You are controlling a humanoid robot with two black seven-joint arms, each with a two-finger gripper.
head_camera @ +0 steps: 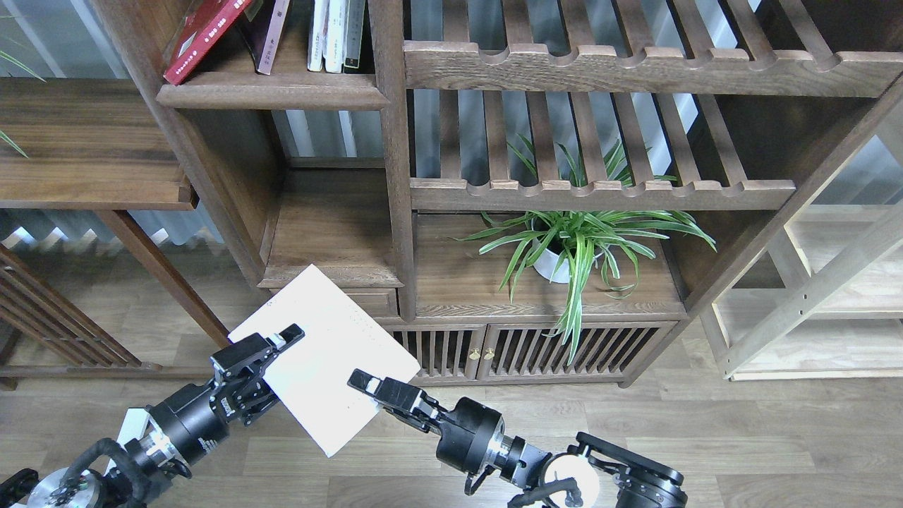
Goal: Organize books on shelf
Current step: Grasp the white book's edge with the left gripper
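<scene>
The pale white book (pixel 324 367) hangs tilted in the air in front of the bookcase's low cabinet. My right gripper (pixel 363 384) is shut on its lower right edge. My left gripper (pixel 281 342) is at the book's left edge. One finger (pixel 289 331) lies over the cover, and the other is hidden under the book. The dark-brown shelf (pixel 271 93) at the top left carries a bright red book (pixel 201 39) leaning right, a maroon book (pixel 271 39) beside it, and a few upright pale books (pixel 331 35).
Below that shelf is a bare dark-wood compartment (pixel 331 240). Slatted racks (pixel 600 190) fill the right side, with a potted spider plant (pixel 571 247) under them. A pale light-wood rack (pixel 832 296) stands at far right. A dark side table (pixel 85 141) is on the left.
</scene>
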